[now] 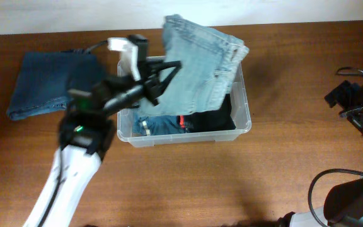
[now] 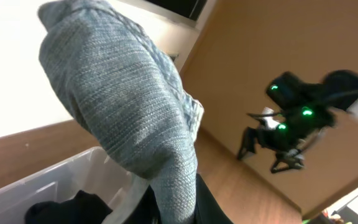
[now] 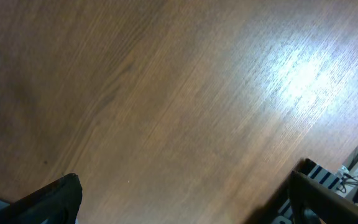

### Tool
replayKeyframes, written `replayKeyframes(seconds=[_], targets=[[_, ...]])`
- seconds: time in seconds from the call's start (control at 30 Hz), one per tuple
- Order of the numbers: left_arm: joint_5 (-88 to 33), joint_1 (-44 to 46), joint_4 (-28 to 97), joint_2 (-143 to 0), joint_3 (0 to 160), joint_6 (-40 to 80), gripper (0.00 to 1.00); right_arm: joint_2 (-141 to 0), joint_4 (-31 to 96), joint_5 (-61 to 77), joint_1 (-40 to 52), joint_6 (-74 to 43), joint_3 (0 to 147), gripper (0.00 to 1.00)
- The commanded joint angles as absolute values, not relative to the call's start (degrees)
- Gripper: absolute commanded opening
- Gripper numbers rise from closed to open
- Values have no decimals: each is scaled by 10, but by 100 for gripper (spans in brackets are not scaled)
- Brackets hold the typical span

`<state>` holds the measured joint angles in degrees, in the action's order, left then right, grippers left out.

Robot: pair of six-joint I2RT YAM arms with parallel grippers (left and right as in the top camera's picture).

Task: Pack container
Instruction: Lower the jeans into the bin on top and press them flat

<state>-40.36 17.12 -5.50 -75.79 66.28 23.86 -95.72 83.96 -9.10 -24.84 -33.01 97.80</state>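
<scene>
The clear plastic container (image 1: 244, 120) sits mid-table with a black garment (image 1: 216, 120) and a blue garment (image 1: 159, 126) inside. My left gripper (image 1: 162, 79) is shut on a folded pair of light blue jeans (image 1: 200, 63) and holds them above the container. In the left wrist view the jeans (image 2: 123, 106) fill the middle, pinched between the fingers (image 2: 179, 211), with the container wall (image 2: 55, 174) below. My right gripper (image 3: 185, 205) is open over bare wood at the far right.
A folded pair of dark blue jeans (image 1: 46, 82) lies on the table left of the container. The right arm's base and cables (image 1: 358, 101) sit at the right edge. The wooden tabletop (image 1: 282, 170) stretches in front.
</scene>
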Motion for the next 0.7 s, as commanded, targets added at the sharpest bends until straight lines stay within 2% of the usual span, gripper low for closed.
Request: replayKeyframes(seconds=[0.0,0.53,0.67], targets=[[-339,187,-105,-808,676,293,1,-950,840,-95,-251,-335,976,98],[-333,183,-99,-979,676,404,1,-950,840,-95,-251,-335,976,99],[-393,183,-167,-976,677,408,1,-950,840,-95,-251,-335,976,98]])
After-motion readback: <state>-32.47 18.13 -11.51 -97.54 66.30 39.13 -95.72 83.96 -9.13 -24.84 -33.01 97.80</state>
